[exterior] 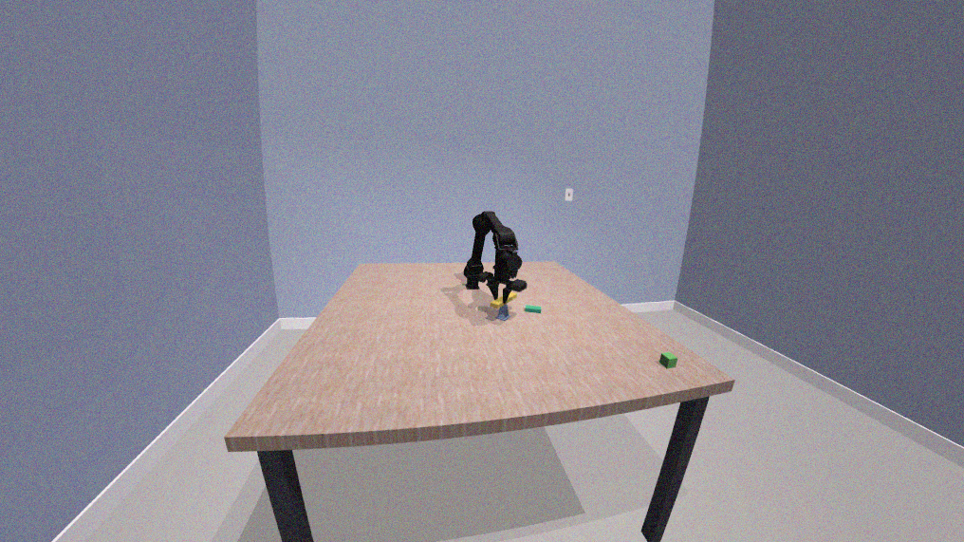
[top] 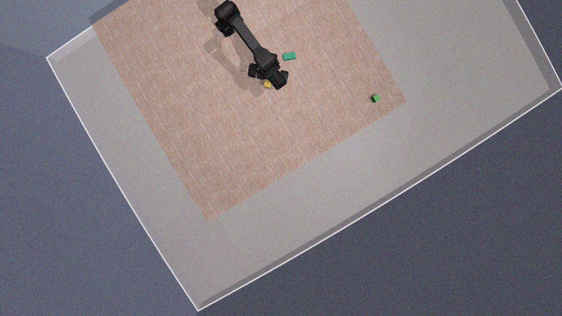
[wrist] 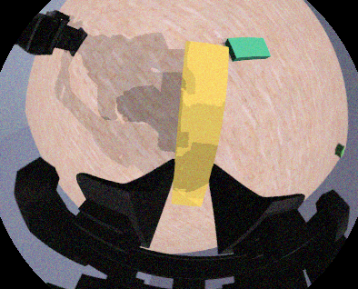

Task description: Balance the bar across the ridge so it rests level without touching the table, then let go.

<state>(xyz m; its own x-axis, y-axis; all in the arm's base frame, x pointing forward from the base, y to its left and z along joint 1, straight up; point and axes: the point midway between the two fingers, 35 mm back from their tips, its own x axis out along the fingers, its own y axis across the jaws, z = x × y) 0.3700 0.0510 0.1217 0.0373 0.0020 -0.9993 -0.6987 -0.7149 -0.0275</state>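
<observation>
The yellow bar [top: 267, 83] [exterior: 497, 303] [wrist: 204, 82] is held near one end in the wrist view, with its long part stretching away from the fingers. My gripper [exterior: 500, 299] [wrist: 193, 165] is shut on the bar. The blue ridge [exterior: 503, 313] stands on the table [exterior: 426, 380] just below the bar and fingertips in the exterior view. The bar hides it in the wrist view, and it cannot be made out in the top view. Whether the bar touches the ridge, and whether it is exactly level, I cannot tell.
A flat teal block [top: 289, 56] [exterior: 532, 308] [wrist: 249, 48] lies close beside the bar and ridge. A small green cube [top: 376, 98] [exterior: 668, 360] [wrist: 340, 150] lies far off near a table corner. The arm's base [wrist: 45, 34] shows at the upper left in the wrist view.
</observation>
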